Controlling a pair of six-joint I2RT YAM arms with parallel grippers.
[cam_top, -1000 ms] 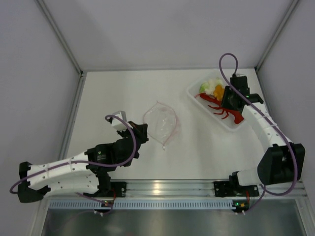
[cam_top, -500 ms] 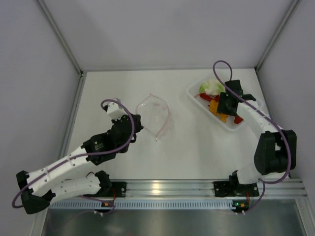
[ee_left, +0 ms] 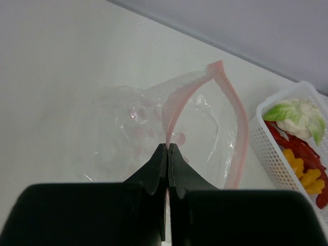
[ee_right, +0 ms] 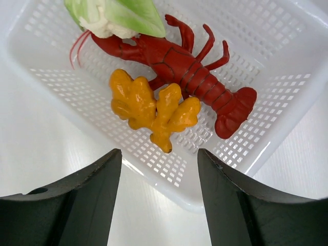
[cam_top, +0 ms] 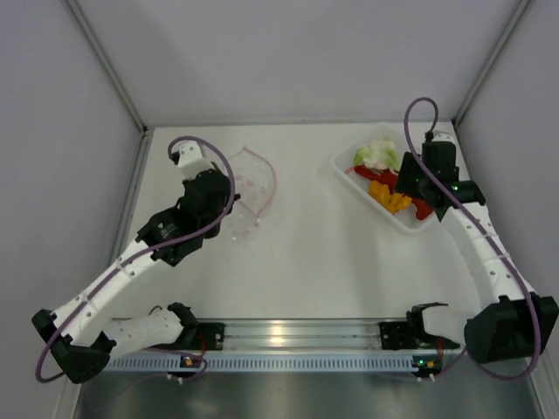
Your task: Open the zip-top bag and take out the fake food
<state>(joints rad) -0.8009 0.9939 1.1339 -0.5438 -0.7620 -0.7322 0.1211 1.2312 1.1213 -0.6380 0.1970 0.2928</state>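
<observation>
The clear zip-top bag [cam_top: 249, 188] with a pink zip strip hangs open and empty above the table's back left; it also shows in the left wrist view [ee_left: 154, 128]. My left gripper [ee_left: 167, 146] is shut on the bag's pink strip; in the top view it [cam_top: 229, 194] sits at the bag's left side. The red lobster [ee_right: 184, 66], orange ridged piece [ee_right: 151, 107] and white-and-green leafy piece [ee_right: 115, 15] lie in a white perforated basket [ee_right: 246, 154]. My right gripper [ee_right: 159, 154] is open and empty above the basket.
The white basket [cam_top: 349, 155] stands at the back right near the right wall. Grey walls close in the table on the left, back and right. A metal rail runs along the near edge.
My left gripper carried the bag left and toward the back. My right gripper let go of the orange piece into the basket and pulled back up, open.
</observation>
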